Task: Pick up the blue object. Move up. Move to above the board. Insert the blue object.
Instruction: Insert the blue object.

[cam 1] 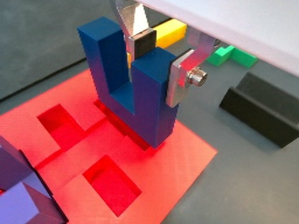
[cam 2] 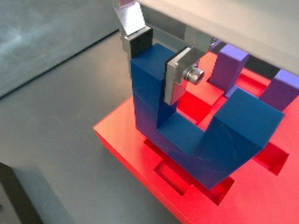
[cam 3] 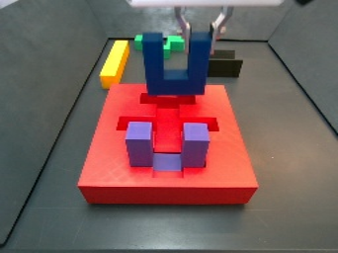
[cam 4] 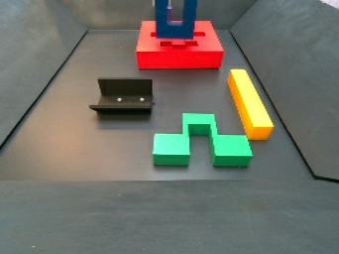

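The blue object (cam 1: 140, 96) stands upright with its prongs up, its base down at a cut-out near one end of the red board (cam 1: 187, 157). It shows in both side views (cam 3: 173, 74) (cam 4: 175, 20) and in a wrist view (cam 2: 176, 122). My gripper (cam 1: 163, 61) is shut on one prong, a silver finger on each side of it; it also shows in a wrist view (cam 2: 159, 59) and a side view (cam 3: 201, 35). The board shows in the other views too (cam 2: 122, 140) (cam 3: 119, 173) (cam 4: 179, 58).
A lighter purple U-shaped block (cam 3: 158, 148) sits in the board's other end. Off the board lie a yellow bar (cam 4: 249, 102), a green block (cam 4: 199, 144) and the dark fixture (cam 4: 123, 97). Grey walls ring the floor.
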